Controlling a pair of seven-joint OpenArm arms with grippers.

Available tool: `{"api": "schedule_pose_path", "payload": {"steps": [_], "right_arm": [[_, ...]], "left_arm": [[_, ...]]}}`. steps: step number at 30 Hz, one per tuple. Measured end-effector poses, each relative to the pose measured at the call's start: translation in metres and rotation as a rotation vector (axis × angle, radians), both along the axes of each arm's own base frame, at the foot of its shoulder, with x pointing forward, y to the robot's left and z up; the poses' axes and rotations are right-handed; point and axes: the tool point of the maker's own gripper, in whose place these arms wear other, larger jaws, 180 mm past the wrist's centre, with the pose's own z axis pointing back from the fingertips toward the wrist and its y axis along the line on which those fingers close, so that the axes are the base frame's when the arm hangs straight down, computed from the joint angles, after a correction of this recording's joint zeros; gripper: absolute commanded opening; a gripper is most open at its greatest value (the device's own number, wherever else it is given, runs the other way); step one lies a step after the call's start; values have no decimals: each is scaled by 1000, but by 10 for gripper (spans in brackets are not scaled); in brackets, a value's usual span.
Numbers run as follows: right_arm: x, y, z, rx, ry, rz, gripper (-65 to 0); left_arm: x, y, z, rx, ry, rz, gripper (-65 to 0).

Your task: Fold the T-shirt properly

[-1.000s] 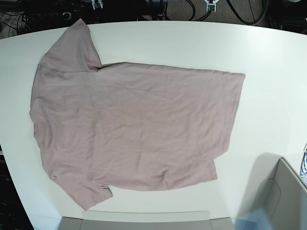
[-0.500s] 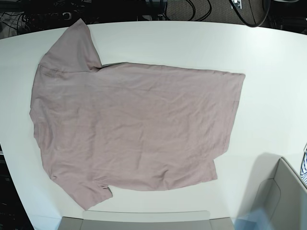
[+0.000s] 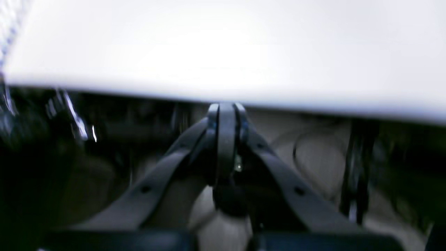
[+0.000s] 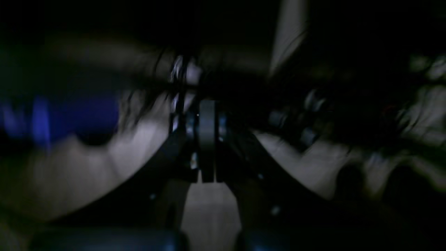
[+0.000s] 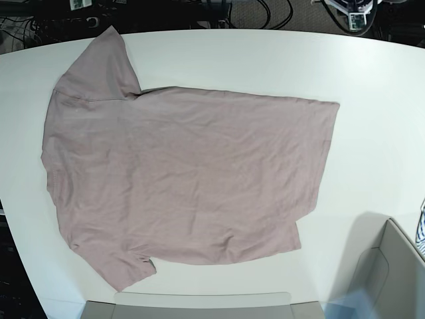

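Left wrist view: blurred. Left hand [image 3: 226, 115] clenched, fingers pressed together at the tips, grasping nothing. White desk [image 3: 223, 48] edge runs just beyond the fingertips, dark cables and floor under it. No shirt here.

Right wrist view: very dark, heavy blur. Right hand [image 4: 206, 115] clenched too, fingers together, nothing between them. Blurred cables and dark clutter beyond the tips. No shirt here.

Base view: shirt [image 5: 179, 176] lies flat on the desk [image 5: 378, 86], spread out, well apart from both hands. One sleeve [image 5: 99, 66] points to the far desk edge, the other [image 5: 123, 266] to the near edge. A bit of the left arm [image 5: 353, 10] shows past the far edge. Grey bin [image 5: 388, 272] at the near corner, striped cloth [image 5: 421, 229] at the frame edge.
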Motion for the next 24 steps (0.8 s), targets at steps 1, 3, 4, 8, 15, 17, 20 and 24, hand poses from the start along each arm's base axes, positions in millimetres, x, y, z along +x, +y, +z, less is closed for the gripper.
{"api": "schedule_pose_path", "payload": {"steps": [1,3,4,8,15,17,20,24], "right_arm": [[15,1,11,2,-51,5,-647],[33,1,27,-4,-95,13,-647],[37,0,32,-14,-82,16,-647],[72,-5,57,-38,-159,-57,-647],[111,-38,61,-102,-195,-183,-646],[122,-53,68,-131,-220,-213,-645],[129,-60,73,-91,-202,-247,-624],[133,-72,84,73,-169,-358,-505]], "left_arm": [[6,-1,6,4,-21,-7,-649],[14,-2,15,9,-46,-13,-649],[19,-4,19,9,-58,-17,-649],[41,-12,34,4,-136,-42,-649],[76,-39,9,-106,-85,-20,-649],[89,-38,12,-105,-113,-11,-648],[99,-41,15,-115,-142,-2,-647],[108,-67,11,-172,-145,-52,-647]]}}
